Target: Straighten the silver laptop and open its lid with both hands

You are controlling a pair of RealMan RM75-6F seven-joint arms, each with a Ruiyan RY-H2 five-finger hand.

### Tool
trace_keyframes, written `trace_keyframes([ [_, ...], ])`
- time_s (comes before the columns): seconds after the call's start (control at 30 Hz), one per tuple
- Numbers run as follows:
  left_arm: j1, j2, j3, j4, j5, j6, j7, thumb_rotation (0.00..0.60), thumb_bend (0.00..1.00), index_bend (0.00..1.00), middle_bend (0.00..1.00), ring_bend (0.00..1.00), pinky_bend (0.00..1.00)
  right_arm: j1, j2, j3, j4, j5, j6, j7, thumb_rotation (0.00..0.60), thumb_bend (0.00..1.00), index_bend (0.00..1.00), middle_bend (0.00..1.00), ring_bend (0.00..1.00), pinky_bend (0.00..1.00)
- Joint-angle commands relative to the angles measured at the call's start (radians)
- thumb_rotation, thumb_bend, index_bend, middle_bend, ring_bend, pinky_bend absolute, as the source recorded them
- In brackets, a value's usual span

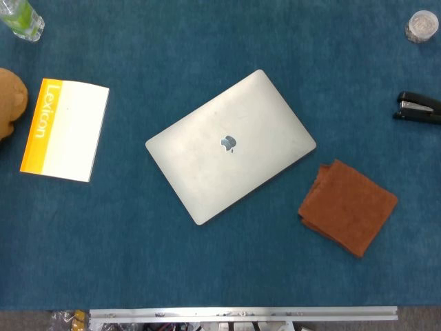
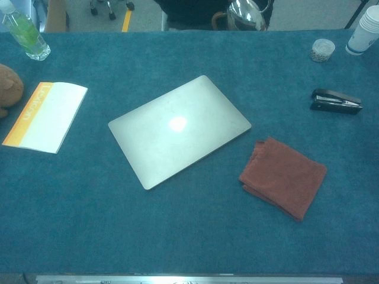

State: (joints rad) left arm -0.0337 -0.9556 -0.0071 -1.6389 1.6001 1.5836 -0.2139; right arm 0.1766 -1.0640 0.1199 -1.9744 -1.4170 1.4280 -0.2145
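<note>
The silver laptop [image 1: 231, 146] lies flat on the blue table with its lid closed and its logo facing up. It sits askew, turned so its far corner points up and right. The chest view shows the same laptop [image 2: 179, 130] with a bright glare spot on the lid. Neither hand appears in either view.
Left of the laptop lies a white and orange booklet [image 1: 65, 129], with a brown plush toy [image 1: 10, 100] and a green bottle [image 1: 22, 18] beyond it. A folded rust cloth [image 1: 348, 206] sits to the right, near a black stapler [image 1: 418, 107], a small jar [image 1: 422, 26] and paper cups [image 2: 365, 31].
</note>
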Motion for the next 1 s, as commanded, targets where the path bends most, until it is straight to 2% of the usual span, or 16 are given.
trace_keyframes([
  [0.03,0.000,0.001,-0.001,-0.002,-0.001,0.000,0.001,0.600,0.40,0.15,0.10,0.04,0.13,0.005,0.000,0.000,-0.003,-0.009,-0.006,0.004,0.600,0.28,0.00,0.09,0.01,0.06],
  [0.43,-0.012,0.015,-0.004,-0.027,0.005,-0.010,0.018,0.600,0.40,0.15,0.10,0.04,0.13,0.090,-0.006,0.009,-0.051,-0.072,-0.110,0.021,0.600,0.26,0.00,0.09,0.01,0.07],
  [0.57,-0.014,0.023,-0.004,-0.034,0.004,-0.014,0.020,0.600,0.40,0.15,0.10,0.04,0.13,0.128,-0.017,0.011,-0.070,-0.094,-0.156,0.022,0.600,0.19,0.00,0.09,0.01,0.07],
  [0.77,-0.011,0.035,-0.004,-0.042,-0.001,-0.013,0.020,0.600,0.40,0.15,0.10,0.04,0.13,0.183,-0.048,0.006,-0.095,-0.112,-0.229,0.030,0.600,0.02,0.00,0.09,0.01,0.07],
  [1.0,-0.011,0.042,-0.003,-0.049,0.000,-0.012,0.021,0.600,0.40,0.15,0.10,0.04,0.13,0.251,-0.115,-0.006,-0.095,-0.122,-0.318,0.006,0.600,0.00,0.00,0.09,0.01,0.06],
])
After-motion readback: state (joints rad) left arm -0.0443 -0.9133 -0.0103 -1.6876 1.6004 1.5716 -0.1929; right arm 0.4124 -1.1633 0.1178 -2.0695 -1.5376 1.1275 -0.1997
